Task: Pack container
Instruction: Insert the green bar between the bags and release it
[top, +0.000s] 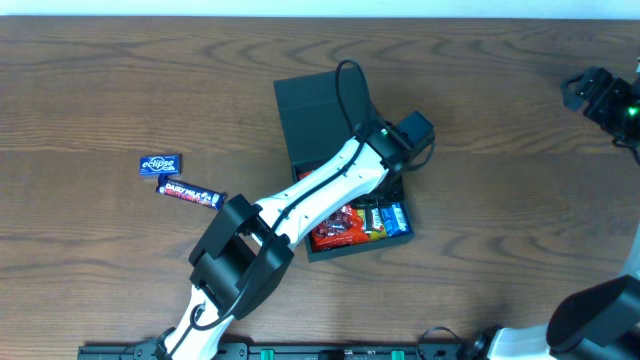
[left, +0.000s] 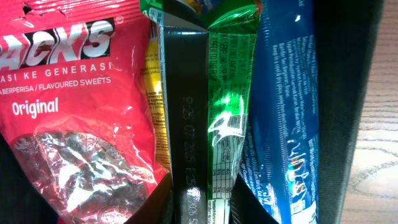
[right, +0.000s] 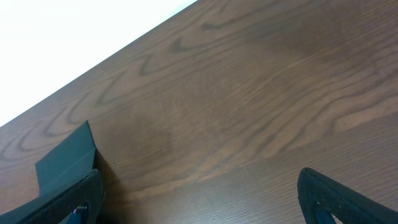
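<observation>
The dark green-grey container (top: 398, 237) lies open at the table's middle, its flat lid (top: 315, 105) folded back. Inside lie a red Hacks sweets bag (left: 68, 124), a yellow packet (left: 158, 93) and a blue packet (left: 286, 124). My left gripper (left: 202, 208) reaches down into the box and is shut on a green-and-black packet (left: 214, 118), which stands between its dark fingers (left: 155, 208). From overhead, the left arm (top: 330, 180) hides most of the box. My right gripper (top: 598, 92) hangs open at the far right, over bare wood (right: 199, 205).
A blue Eclipse packet (top: 158, 163) and a Dairy Milk bar (top: 190, 192) lie loose on the wooden table left of the box. A corner of the container (right: 62, 165) shows in the right wrist view. The table's far edge (right: 124, 43) runs behind the right gripper.
</observation>
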